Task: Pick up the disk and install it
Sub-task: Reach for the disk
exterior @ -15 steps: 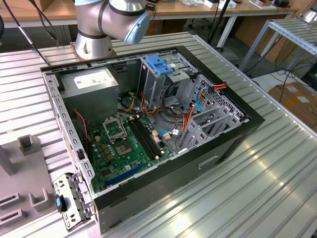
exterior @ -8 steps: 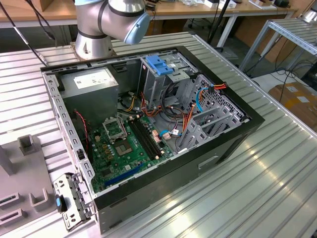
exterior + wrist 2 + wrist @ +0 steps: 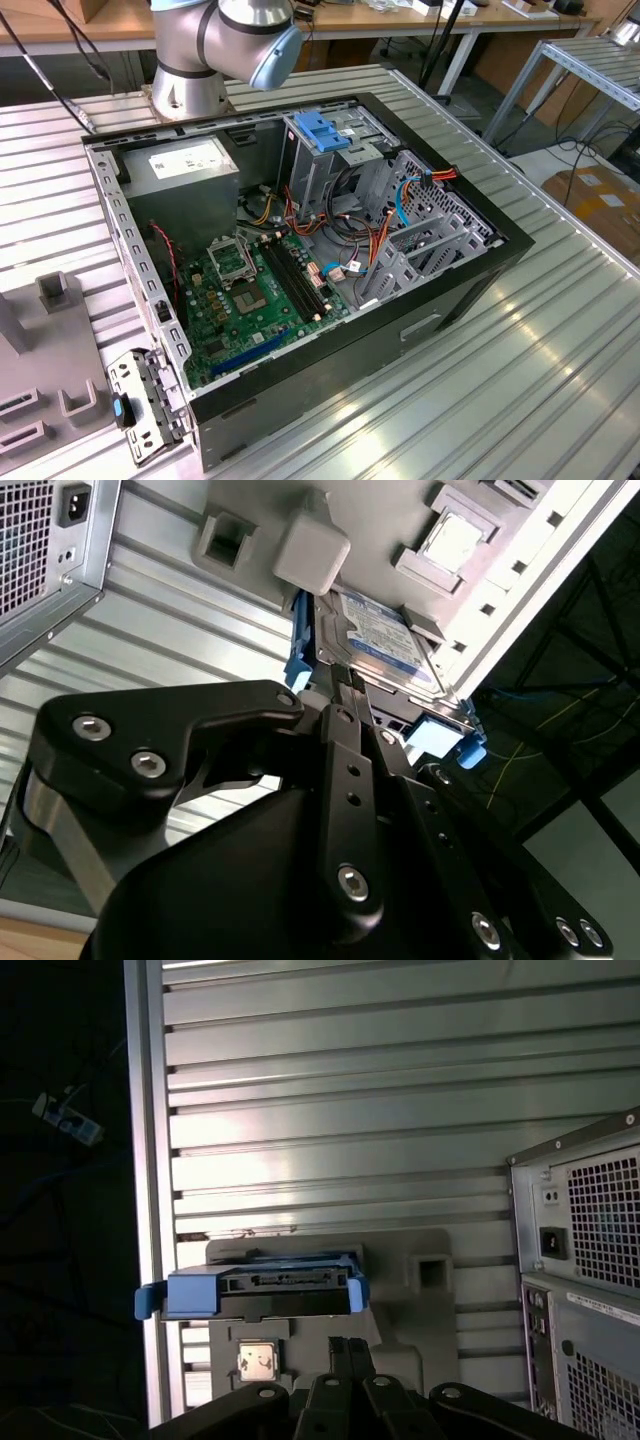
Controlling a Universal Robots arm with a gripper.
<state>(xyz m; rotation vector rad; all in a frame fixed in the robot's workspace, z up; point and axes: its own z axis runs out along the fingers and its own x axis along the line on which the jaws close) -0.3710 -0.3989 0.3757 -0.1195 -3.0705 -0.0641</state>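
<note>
Table (image 3: 500, 380): was ribbed aluminium, pale and glossy; carried the open computer case (image 3: 330, 372) and, at the exterior view's left, a grey fixture plate (image 3: 70, 365).
Room: held wooden workbenches (image 3: 400, 22) behind the robot arm (image 3: 222, 40); had a second metal frame table (image 3: 590, 60) and a cardboard box (image 3: 600, 200) at the exterior view's right.
Gripper (image 3: 348, 1342): was black and pointed at the fixture plate in both wrist views; stood with jaws narrow, almost together, holding nothing.
Disk (image 3: 260, 1293): sat on the fixture plate just ahead of the jaws; showed its connector edge in the first wrist view and its labelled face, tilted, in the second wrist view; wore a blue carrier (image 3: 190, 1292) along its sides; could not be told whether touching the tips or just clear of them.
Chip (image 3: 258, 1361): was small, square and silver; lay in a recess of the plate, farther from the jaws than the disk and off to one side.
Edges: table rail (image 3: 150, 1160) ran to one side of the jaws, level with the carrier's end; dropped to dark floor (image 3: 60, 1260) with cables beyond; case rear rose on the jaws' other side, near the plate.
Open room: lay as bare ribbed table beyond the disk, straight ahead of the jaws.
</note>
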